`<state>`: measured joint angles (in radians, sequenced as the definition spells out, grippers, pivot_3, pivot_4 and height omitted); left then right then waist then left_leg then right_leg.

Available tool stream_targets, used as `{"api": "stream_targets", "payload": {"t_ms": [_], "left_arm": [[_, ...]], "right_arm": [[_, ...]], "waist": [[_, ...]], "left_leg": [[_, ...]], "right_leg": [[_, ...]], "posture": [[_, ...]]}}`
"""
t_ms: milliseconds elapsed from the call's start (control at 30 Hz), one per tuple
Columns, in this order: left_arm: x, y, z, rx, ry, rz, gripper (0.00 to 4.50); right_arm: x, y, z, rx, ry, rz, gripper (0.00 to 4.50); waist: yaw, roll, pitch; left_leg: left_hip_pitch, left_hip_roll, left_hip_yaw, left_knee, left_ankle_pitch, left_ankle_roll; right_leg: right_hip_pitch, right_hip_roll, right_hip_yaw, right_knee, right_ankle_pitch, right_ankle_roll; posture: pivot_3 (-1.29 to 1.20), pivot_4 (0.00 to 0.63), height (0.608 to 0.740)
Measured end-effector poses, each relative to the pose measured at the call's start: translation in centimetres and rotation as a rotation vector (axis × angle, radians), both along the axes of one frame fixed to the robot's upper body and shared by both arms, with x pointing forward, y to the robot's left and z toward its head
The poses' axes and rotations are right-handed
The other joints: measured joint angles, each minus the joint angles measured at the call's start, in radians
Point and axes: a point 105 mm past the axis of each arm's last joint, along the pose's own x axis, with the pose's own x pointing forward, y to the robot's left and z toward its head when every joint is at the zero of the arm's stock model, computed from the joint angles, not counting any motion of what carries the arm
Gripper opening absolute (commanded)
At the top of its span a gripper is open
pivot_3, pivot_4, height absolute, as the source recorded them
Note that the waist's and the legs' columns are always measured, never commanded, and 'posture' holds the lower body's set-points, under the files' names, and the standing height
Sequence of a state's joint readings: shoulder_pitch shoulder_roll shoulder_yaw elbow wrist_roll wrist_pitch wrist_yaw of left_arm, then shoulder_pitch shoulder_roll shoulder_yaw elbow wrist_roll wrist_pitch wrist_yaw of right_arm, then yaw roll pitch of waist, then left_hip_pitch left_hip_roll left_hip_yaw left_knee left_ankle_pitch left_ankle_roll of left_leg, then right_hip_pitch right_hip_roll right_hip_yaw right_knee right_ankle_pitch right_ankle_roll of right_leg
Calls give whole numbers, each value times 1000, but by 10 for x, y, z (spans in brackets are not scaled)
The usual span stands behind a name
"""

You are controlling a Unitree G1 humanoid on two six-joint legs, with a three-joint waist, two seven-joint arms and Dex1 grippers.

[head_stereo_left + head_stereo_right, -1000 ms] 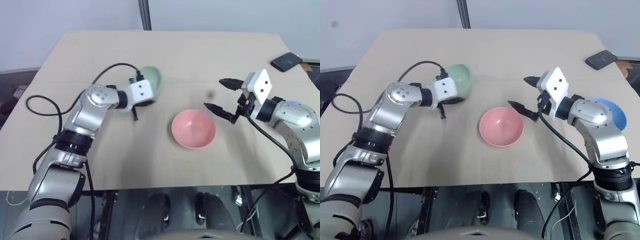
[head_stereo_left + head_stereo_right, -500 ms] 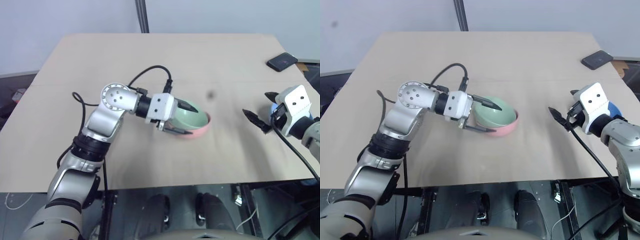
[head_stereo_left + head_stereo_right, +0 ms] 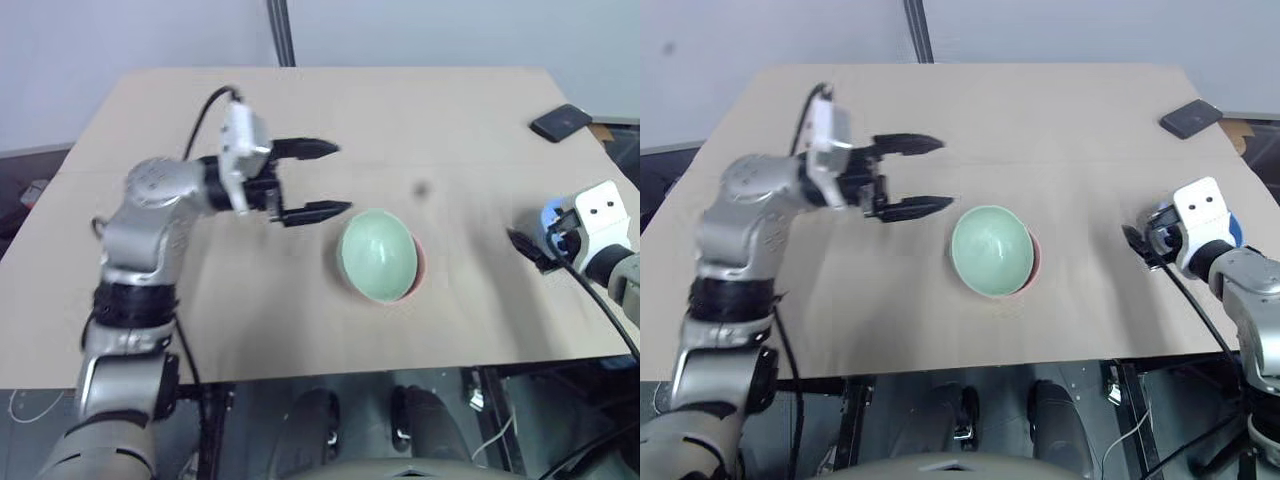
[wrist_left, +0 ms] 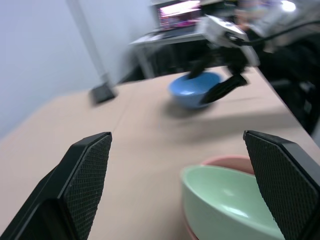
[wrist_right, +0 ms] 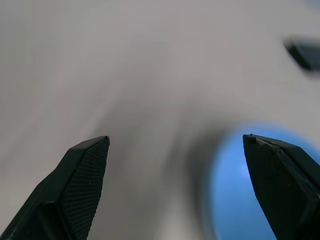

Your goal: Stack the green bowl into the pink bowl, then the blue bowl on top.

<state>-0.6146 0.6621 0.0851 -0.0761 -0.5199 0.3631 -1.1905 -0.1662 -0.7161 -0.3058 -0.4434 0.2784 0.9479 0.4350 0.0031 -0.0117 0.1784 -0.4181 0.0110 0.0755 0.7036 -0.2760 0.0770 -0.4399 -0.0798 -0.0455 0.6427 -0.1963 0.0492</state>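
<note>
The green bowl (image 3: 377,252) sits nested inside the pink bowl (image 3: 420,262) near the middle of the tan surface (image 3: 300,310), with only a thin pink edge showing on its right side. The left tool (image 3: 322,180) hovers just to the left of the stacked pair, its two black fingers (image 3: 310,148) spread wide and holding nothing, pointing toward the right. The blue bowl (image 4: 194,90) rests at the right edge of the surface, well apart from the stack. The right tool (image 4: 216,80) is at that bowl, fingers spread wide and empty. A dark phone (image 3: 559,122) lies at the far right corner
</note>
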Motion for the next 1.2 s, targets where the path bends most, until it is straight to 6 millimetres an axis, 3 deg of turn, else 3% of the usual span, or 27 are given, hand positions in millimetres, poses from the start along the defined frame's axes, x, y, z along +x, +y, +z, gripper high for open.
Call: {"api": "stream_targets", "payload": {"t_ms": [167, 300, 467, 600, 767, 833, 867, 933, 967, 1067, 1100, 1200], "left_arm": [[-21, 24, -24, -73, 134, 26, 4461], [-30, 34, -39, -67, 169, 90, 4461], [-39, 37, -48, -57, 183, 118, 4500], [-41, 41, -52, -63, 198, 141, 4500], [-44, 42, -56, -68, 198, 156, 4500], [-44, 43, -55, -70, 187, 164, 4500], [-44, 45, -55, -73, 180, 174, 4500], [-43, 46, -55, -74, 178, 179, 4500], [-42, 48, -56, -74, 173, 187, 4500], [-39, 53, -59, -76, 180, 209, 4500], [-38, 54, -60, -78, 184, 213, 4500], [-37, 56, -61, -82, 193, 219, 4500]], "right_arm": [[3, -20, -17, 20, 67, -97, 4500], [9, -25, -29, 34, 104, -108, 4500], [18, -32, -34, 33, 103, -115, 2325], [21, -34, -39, 13, 108, -104, 197], [26, -31, -27, -16, 58, -54, 88], [26, -14, -19, 16, 30, 44, 88], [21, 14, -3, 62, -12, 196, 88], [13, 45, 16, 97, -71, 356, 88], [2, 76, 37, 145, -127, 506, 88], [-28, 139, 73, 193, -219, 811, 88], [-39, 158, 78, 204, -226, 903, 88], [-51, 188, 71, 229, -176, 1032, 88]], "waist": [[9, 0, 0], [10, 0, 0], [11, 0, 0], [9, 0, 0], [9, 0, 0], [9, 0, 0], [7, 1, 0], [3, 1, 0], [1, 1, 0], [-1, 0, 0], [1, -2, -1], [10, -3, -2]], "left_leg": [[3, 0, 0, 0, 0, 0], [3, 0, 0, 0, 0, 0], [3, 0, 0, 0, 0, 0], [3, 0, 0, 0, 0, 0], [3, 0, 0, 0, 0, 0], [3, 0, 0, 0, 0, 0], [3, 0, 1, 0, 0, 0], [4, 2, 0, 0, 0, 0], [4, 2, 0, 0, 0, 0], [4, 3, -1, 0, 0, 0], [3, 2, -1, 0, 0, 0], [3, 0, -1, 0, -1, 0]], "right_leg": [[3, 0, 0, -1, 0, 0], [3, 0, 0, -1, 0, 0], [3, 0, 0, -1, 0, 0], [3, 0, 0, -1, 0, 0], [3, 0, 0, -1, 0, 0], [3, 0, 0, -1, 0, 0], [3, 0, 0, -1, 0, 0], [3, 1, 0, -1, 0, 0], [3, 1, 0, -1, 0, 0], [3, 1, -1, -1, 0, 0], [3, 0, -2, -1, 0, -1], [3, -2, -2, -2, -1, -2]], "posture": [[0, 150, 739], [0, 150, 739], [0, 150, 739], [0, 150, 739], [0, 150, 739], [0, 150, 739], [0, 150, 739], [0, 150, 739], [0, 150, 739], [0, 150, 739], [0, 150, 739], [0, 150, 739]]}}
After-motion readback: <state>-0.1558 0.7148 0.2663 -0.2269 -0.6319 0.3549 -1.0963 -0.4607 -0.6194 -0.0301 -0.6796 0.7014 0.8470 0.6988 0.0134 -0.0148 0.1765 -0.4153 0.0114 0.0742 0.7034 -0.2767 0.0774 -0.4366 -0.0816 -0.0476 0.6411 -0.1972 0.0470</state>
